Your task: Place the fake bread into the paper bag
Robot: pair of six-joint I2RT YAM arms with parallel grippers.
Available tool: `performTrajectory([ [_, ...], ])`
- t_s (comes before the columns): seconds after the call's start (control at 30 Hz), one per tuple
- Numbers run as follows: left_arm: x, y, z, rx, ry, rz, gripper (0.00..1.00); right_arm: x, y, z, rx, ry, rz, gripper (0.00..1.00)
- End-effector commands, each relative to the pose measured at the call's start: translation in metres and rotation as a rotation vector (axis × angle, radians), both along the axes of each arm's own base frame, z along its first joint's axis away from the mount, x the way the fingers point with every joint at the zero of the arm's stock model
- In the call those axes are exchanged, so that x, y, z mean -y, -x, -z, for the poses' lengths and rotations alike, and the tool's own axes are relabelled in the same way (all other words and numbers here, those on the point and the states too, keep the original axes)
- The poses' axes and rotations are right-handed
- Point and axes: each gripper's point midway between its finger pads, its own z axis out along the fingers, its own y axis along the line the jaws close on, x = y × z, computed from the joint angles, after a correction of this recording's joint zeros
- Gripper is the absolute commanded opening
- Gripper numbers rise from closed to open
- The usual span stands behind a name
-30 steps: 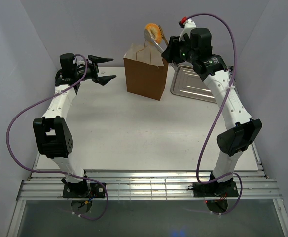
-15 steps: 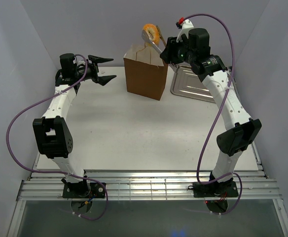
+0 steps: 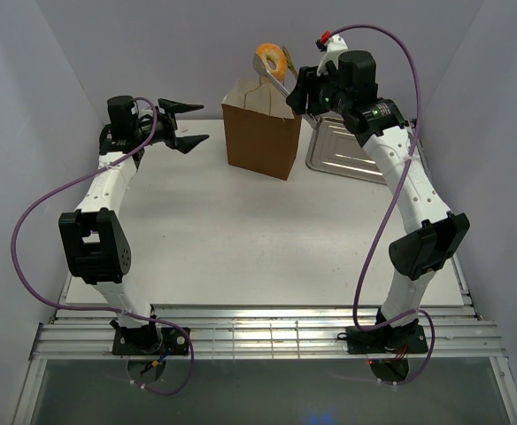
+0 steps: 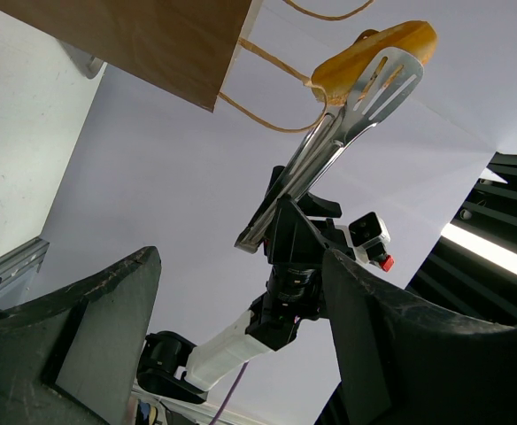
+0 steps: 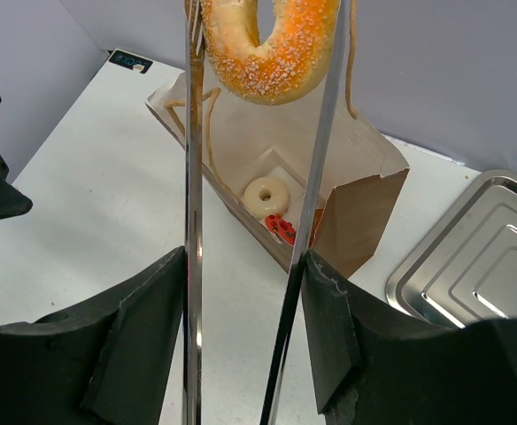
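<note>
Gripping tongs [image 5: 190, 221] that pinch orange donut [image 5: 272, 49] over paper bag [image 3: 260, 142]: right hand [image 5: 245, 266] | left hand [image 3: 186, 124]: spread wide, aloft

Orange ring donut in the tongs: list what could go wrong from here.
1. The orange ring donut is pinched only at its sides between the thin silver metal tongs in the right gripper; it may slip and miss the brown paper bag.
2. The bag's twisted-paper loop handles stand right beside the tongs; lowering could snag them and tip the bag, which the open left gripper is not steadying.
</note>
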Motion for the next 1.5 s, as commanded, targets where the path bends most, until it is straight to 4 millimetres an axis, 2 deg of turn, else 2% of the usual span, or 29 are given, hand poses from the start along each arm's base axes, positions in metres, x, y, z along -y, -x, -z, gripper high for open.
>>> performTrajectory([
  [0.0,0.003,0.014,-0.027,0.077,0.002,0.015,0.84,-0.001,0.008,-0.042,0.104,-0.043,-0.016,0.58],
  [1.17,0.006,0.015,-0.029,0.086,0.004,0.023,0.84,0.0,0.012,-0.04,0.101,-0.033,-0.015,0.65],
  [1.47,0.009,0.012,-0.025,0.079,0.006,0.034,0.84,0.016,0.024,-0.054,0.106,-0.02,0.037,0.63],
])
